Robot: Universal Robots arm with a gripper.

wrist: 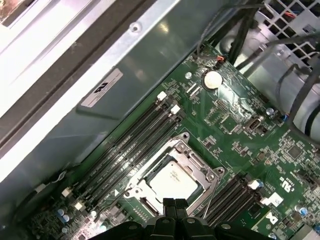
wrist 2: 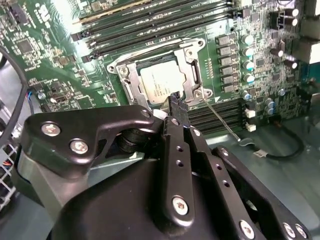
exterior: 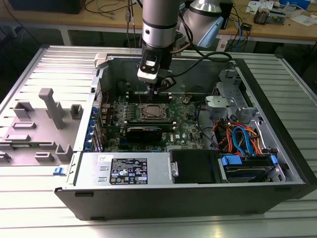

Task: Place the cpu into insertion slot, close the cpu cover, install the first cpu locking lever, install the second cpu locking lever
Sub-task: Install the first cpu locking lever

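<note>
The cpu point(wrist 2: 160, 82) point(wrist: 172, 182) lies flat in the insertion slot point(wrist 2: 122, 70) on the green motherboard point(exterior: 185, 124). The silvery cpu cover point(wrist 2: 189, 62) point(wrist: 192, 161) lies down around it, framing the chip. A thin wire locking lever point(wrist 2: 220, 120) point(wrist: 212, 192) sticks out from one corner of the slot, over the memory slots. My gripper point(wrist 2: 177, 100) point(wrist: 175, 202) point(exterior: 157, 92) is shut with nothing between its fingers. It hangs just above the slot's edge, close to the lever's root.
Long black memory slots point(wrist: 130, 145) flank the slot on both sides. The computer case wall point(exterior: 198, 64) stands close behind the arm. Coloured cables point(exterior: 242, 139) and a drive cage fill the exterior view's right. A grey fixture point(exterior: 47, 119) stands outside the case.
</note>
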